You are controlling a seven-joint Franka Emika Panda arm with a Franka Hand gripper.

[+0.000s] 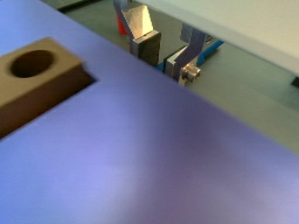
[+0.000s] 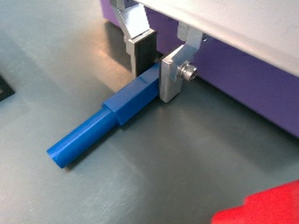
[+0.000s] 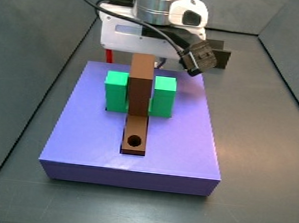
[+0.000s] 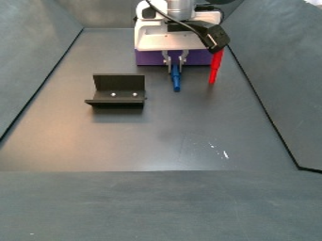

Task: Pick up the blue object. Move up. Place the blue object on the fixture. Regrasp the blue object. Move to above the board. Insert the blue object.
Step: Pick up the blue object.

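While the gripper sat low on the floor, its fingers were clamped on one end of the blue peg.

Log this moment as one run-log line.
phase: pick | gripper: low on the floor, fingers around blue object | blue object: lying flat | fixture: unoccupied

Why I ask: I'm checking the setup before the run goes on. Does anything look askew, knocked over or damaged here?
Nothing stands out. The blue object lies flat on the floor with the gripper down at one end, a finger on each side. The fixture stands upright and apart; the board sits straight between the green blocks.
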